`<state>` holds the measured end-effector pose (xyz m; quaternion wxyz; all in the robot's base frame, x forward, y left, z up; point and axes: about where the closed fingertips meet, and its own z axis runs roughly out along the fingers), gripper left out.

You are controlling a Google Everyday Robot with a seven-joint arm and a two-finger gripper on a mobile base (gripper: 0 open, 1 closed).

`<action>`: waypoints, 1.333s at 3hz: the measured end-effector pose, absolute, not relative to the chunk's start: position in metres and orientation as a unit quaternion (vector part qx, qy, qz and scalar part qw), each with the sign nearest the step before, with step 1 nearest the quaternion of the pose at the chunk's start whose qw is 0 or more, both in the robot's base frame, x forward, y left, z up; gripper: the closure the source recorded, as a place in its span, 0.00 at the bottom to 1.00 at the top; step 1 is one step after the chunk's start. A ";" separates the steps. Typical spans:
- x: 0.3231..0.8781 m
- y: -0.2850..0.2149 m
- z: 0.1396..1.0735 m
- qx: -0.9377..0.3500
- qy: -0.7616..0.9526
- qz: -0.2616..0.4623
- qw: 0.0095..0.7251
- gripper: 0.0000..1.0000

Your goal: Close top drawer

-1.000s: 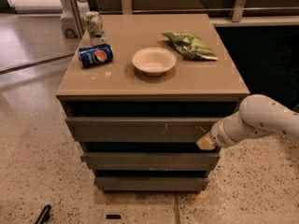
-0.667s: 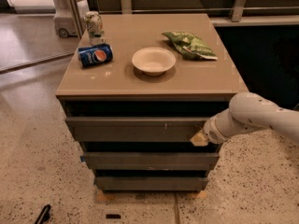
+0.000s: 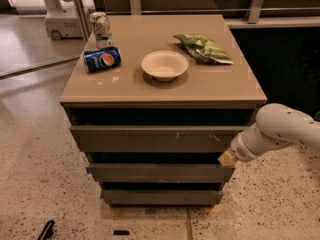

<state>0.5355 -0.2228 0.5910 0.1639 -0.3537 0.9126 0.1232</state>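
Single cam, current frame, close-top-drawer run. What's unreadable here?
Camera view, the only one:
- The gripper is at the right end of the top drawer front; its own wrist hides whether it touches the front.
- Inside of the top drawer: in deep shadow under the cabinet top, contents unseen.
- The arm is cut off by the right edge.
- The dark object on the floor is cut by the bottom edge, unidentifiable.

Tan-tipped pincer [image 3: 227, 158] at the right end of the grey, pale-scratched top drawer [image 3: 150, 140]; blue can [image 3: 102, 59], cream bowl [image 3: 164, 65], green bag [image 3: 202, 48].
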 end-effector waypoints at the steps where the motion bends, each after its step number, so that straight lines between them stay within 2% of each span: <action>1: 0.493 -0.276 0.589 -0.295 0.943 0.096 0.118 1.00; 2: 0.494 -0.275 0.587 -0.293 0.944 0.097 0.118 0.81; 4: 0.494 -0.275 0.587 -0.293 0.944 0.097 0.118 0.35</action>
